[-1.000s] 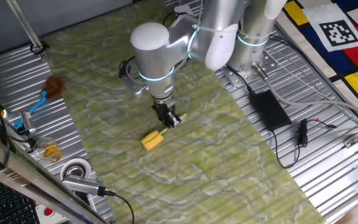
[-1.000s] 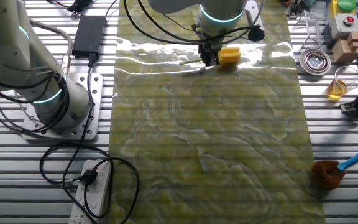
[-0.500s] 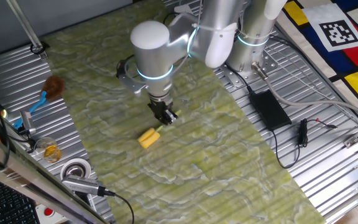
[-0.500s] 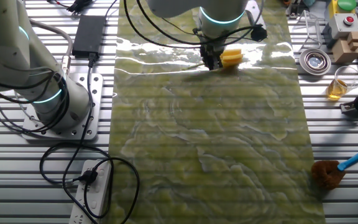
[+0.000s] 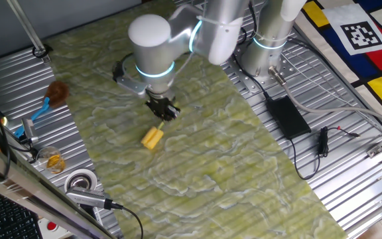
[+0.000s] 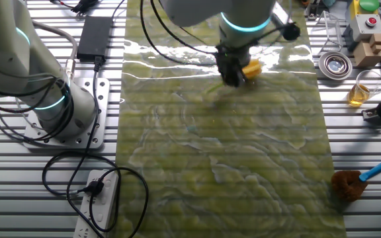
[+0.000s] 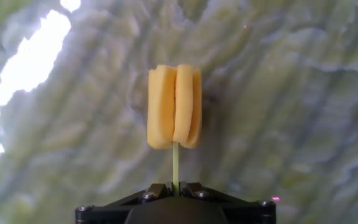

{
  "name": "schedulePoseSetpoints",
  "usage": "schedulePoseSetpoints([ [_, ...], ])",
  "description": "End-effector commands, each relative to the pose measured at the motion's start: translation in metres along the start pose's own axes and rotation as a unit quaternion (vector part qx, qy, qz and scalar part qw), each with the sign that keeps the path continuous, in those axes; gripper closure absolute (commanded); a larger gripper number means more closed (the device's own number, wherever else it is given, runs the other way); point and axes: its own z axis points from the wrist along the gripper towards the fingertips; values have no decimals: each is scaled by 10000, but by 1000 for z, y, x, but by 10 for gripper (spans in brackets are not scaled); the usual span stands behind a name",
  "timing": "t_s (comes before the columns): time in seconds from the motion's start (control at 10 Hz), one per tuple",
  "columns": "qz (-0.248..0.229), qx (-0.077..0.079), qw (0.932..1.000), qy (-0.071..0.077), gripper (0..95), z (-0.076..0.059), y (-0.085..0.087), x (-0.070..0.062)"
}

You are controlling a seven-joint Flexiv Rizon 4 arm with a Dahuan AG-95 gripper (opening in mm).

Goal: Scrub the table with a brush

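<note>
Tool (image 5: pixel 162 111) still pinching brush (image 5: pixel 152 138) stem, dragged leftward across table (image 5: pixel 244 172) since earlier

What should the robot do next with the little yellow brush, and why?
Probably slide the brush sideways across the table. The pincer is shut on its thin stem, the yellow head lies against the marbled surface, and much of that surface is unscrubbed.

A brown fluffy brush with a blue handle (image 5: pixel 53 95) lies on the ribbed metal panel (image 5: pixel 18 86). Close by are a small glass of amber liquid (image 5: pixel 54 161) and a round metal bowl (image 5: pixel 80 181). A black power adapter (image 5: pixel 286 115) (cable attached) sits on the opposite panel. A white power strip (image 6: pixel 96 205) lies near the second arm's base (image 6: pixel 65 116).
</note>
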Motion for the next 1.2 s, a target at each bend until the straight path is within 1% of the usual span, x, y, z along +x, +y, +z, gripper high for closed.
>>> schedulePoseSetpoints([
  [0.1,-296,59,9995,30,950,7,-22,15],
  [0.2,-310,57,9995,32,950,7,-22,15],
  [0.3,-283,51,9996,19,950,11,-21,15],
  [0.4,-214,39,9998,7,950,14,-19,15],
  [0.5,-41,9,10000,-12,950,18,-12,12],
  [0.6,-41,9,10000,-12,950,18,-12,12],
  [0.7,354,-23,9994,-61,950,25,11,-1],
  [0.8,497,-29,9987,-71,950,25,22,-6],
  [0.9,536,-29,9985,-73,950,25,26,-8],
  [1.0,725,-64,9973,-90,950,25,40,-14],
  [1.2,913,-100,9957,-113,950,25,57,-20],
])
